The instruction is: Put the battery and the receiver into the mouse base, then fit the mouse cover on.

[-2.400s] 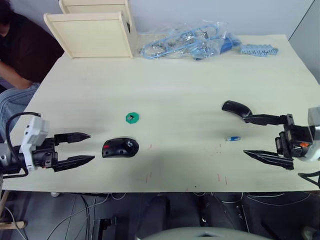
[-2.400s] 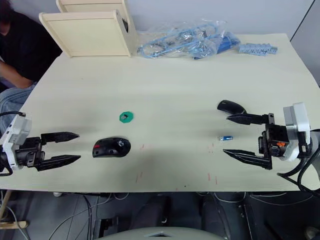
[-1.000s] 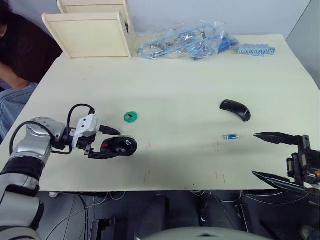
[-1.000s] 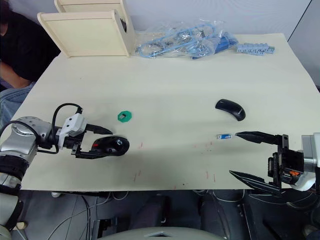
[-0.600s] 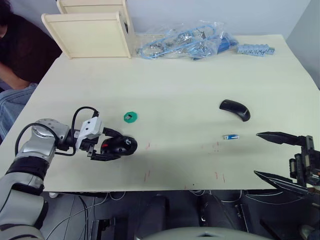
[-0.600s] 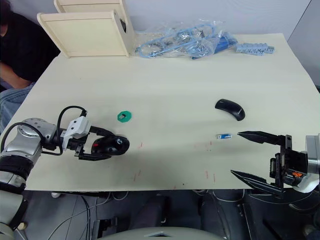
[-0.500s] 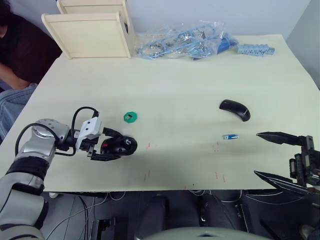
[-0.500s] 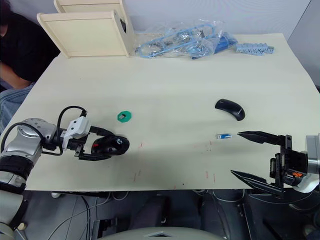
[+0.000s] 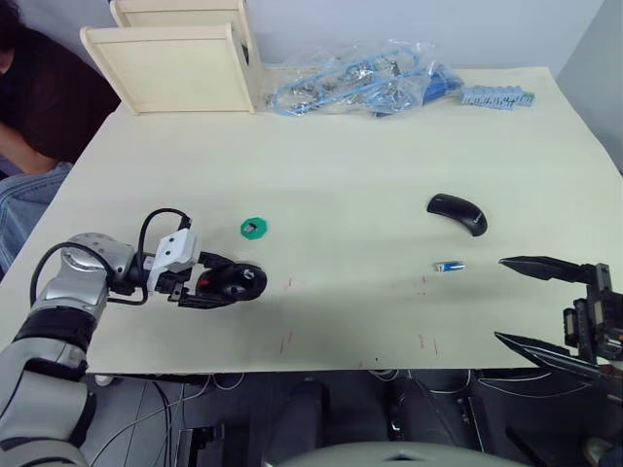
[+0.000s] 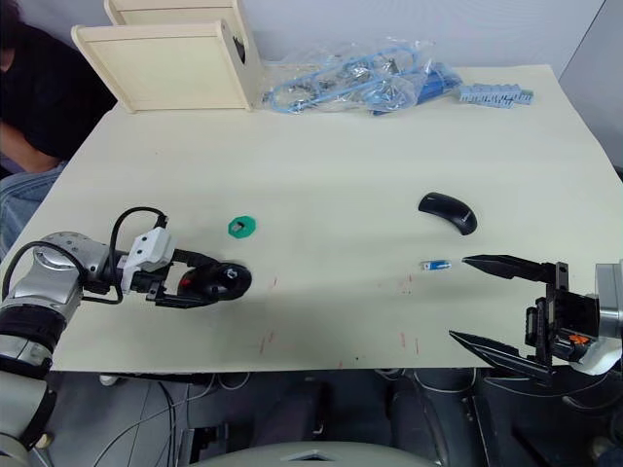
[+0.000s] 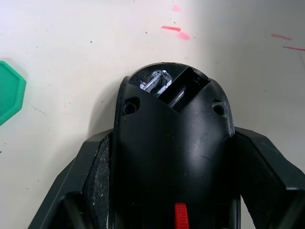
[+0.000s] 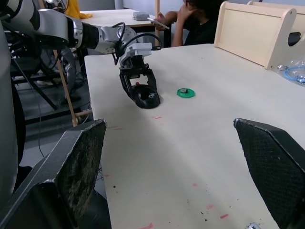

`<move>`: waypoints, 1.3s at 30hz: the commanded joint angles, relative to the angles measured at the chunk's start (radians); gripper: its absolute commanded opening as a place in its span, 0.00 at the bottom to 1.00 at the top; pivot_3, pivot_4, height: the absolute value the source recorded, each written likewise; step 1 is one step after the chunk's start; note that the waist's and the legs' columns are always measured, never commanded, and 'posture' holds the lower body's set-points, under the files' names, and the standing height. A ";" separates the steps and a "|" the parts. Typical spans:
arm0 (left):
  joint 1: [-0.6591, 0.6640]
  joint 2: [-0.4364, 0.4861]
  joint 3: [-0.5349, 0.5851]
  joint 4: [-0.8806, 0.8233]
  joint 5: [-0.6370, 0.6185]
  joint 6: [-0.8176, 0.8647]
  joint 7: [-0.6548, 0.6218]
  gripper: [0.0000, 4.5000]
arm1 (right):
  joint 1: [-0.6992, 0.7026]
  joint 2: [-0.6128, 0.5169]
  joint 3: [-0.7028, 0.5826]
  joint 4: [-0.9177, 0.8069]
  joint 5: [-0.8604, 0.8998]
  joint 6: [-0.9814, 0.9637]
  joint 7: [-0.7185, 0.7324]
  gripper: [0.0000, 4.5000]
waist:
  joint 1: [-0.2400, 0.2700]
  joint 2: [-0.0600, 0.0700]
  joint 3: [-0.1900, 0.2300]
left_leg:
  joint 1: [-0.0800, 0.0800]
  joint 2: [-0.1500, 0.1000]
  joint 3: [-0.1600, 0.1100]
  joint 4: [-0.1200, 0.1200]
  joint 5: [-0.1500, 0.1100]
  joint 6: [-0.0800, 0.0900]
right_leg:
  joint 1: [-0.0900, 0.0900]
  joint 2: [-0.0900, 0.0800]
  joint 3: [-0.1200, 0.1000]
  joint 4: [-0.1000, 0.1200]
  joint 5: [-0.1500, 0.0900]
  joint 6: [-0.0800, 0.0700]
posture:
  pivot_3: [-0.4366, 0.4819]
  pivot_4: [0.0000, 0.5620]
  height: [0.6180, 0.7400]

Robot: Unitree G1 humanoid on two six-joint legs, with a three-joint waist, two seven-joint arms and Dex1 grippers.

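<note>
Receiver too small to make out; mouse base (image 11: 172, 157) rear cut off by edge.

Looks like a robotics lab or workshop test station. Pale wood-grain table (image 9: 370, 146) with small red pen marks, cables hanging beneath its front edge. Plain light-wood boxes (image 9: 175, 66) at the far left corner; clear plastic bags of blue parts (image 9: 365, 83) along the far edge. Seated person (image 9: 34, 92) beside the table's left corner. In the right wrist view, more tables (image 12: 116, 16) and stands behind.
</note>
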 commanded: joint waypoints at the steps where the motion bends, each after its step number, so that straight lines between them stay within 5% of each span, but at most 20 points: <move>1: 0.047 0.025 0.092 -0.127 -0.033 0.073 -0.024 0.66 | -0.004 -0.008 -0.021 -0.013 0.003 -0.011 0.000 1.00 | 0.000 0.000 0.000 | 0.000 0.000 0.000 0.000 0.000 0.000 | 0.000 0.000 0.001 0.000 0.000 0.000 | 0.48 0.27 1.00; 11: 0.223 0.049 0.236 -0.724 -0.046 0.474 0.217 0.66 | -0.023 -0.004 -0.005 0.015 -0.015 -0.014 0.000 1.00 | 0.003 0.000 0.000 | 0.000 0.003 0.000 0.000 0.000 0.000 | 0.000 0.000 0.001 0.000 0.000 0.001 | 0.48 0.27 1.00; 20: 0.134 0.037 0.162 -1.066 -0.015 0.884 0.396 0.66 | -0.043 -0.021 -0.011 0.025 -0.008 0.009 -0.003 1.00 | 0.003 0.000 0.000 | 0.000 0.000 0.000 0.000 0.000 0.000 | 0.000 0.000 0.001 0.000 0.000 0.001 | 0.48 0.27 1.00; 27: 0.015 -0.032 0.045 -1.156 0.040 1.049 0.470 0.66 | -0.036 -0.024 -0.021 0.020 -0.009 0.019 -0.005 1.00 | 0.003 0.000 0.000 | 0.000 0.000 0.001 0.000 0.000 0.000 | 0.001 0.001 0.001 0.000 0.000 0.001 | 0.48 0.27 1.00; 39: -0.090 -0.197 -0.136 -1.084 0.209 1.034 0.509 0.66 | 0.010 -0.024 -0.048 -0.021 0.003 0.038 -0.019 1.00 | 0.003 -0.001 0.000 | 0.000 -0.001 0.002 0.000 0.000 0.000 | 0.001 0.001 0.002 0.000 0.000 0.001 | 0.48 0.27 1.00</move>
